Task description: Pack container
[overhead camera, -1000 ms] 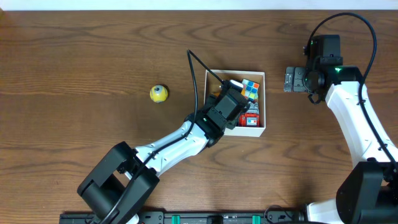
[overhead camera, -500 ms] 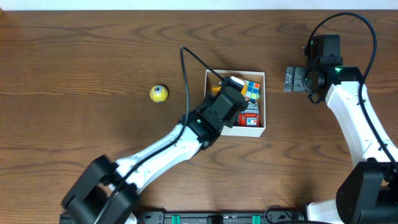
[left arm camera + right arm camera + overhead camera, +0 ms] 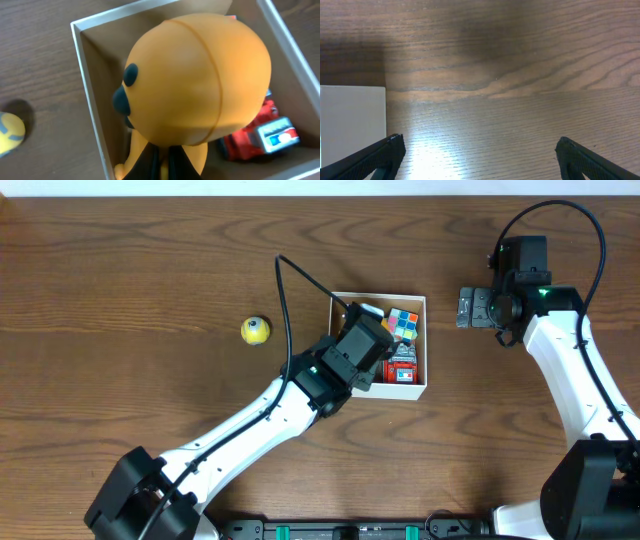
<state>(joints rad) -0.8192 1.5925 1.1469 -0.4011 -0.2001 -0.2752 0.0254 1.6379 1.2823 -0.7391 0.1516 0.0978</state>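
While the left arm reaches up from the lower left of the overhead view, its left gripper (image 3: 362, 338) hangs over the left half of the container (image 3: 400, 391), which sits just right of the frame's centre on the wooden table (image 3: 120, 270). Seen from the left wrist, an orange toy (image 3: 195, 80) with dark eyes fills most of the picture above the box's brown inside. The fingers, dark and close together at the bottom edge, seem to pinch its lower part, though the toy hides most of them. A red toy car (image 3: 255, 135) lies in the lower right of the box and a coloured puzzle cube (image 3: 403, 323) in its upper right. A yellow ball (image 3: 256, 330) rests on the table well left of the box. At the upper right the right gripper (image 3: 465, 308) hovers over bare wood, its fingers spread wide and empty.
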